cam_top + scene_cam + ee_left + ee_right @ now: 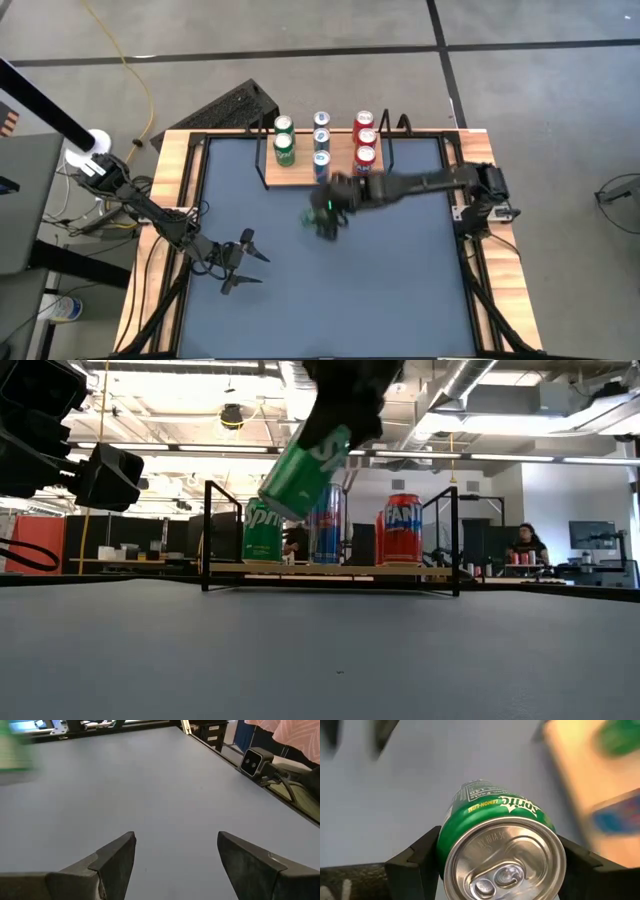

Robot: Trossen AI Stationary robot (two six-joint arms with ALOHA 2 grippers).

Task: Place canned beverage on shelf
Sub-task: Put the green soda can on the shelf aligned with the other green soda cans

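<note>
A green Sprite can (305,472) hangs tilted above the table, just in front of the shelf, with my right gripper (502,865) shut on it. The shelf (303,162), a light-wood board with black wire end frames, stands at the table's far edge. On it stand green cans (284,140), blue cans (321,140) and red cans (364,135) in rows, upright on their bases. My left gripper (240,262) waits open at the table's near left, nothing between its fingers (120,852). My right gripper pinches the green can's side wall near its top end (445,840) between its two fingers, one on each side. The fingers slant down from above and lie across the can. The can is lifted clear of the table, tilted, its bottom end (275,500) lowest.
The table (400,270) has a blue-grey top and wood edges. A small camera (256,761) sits at its near edge. A person (525,545) sits in the room far behind the shelf. Open tabletop lies between the two grippers.
</note>
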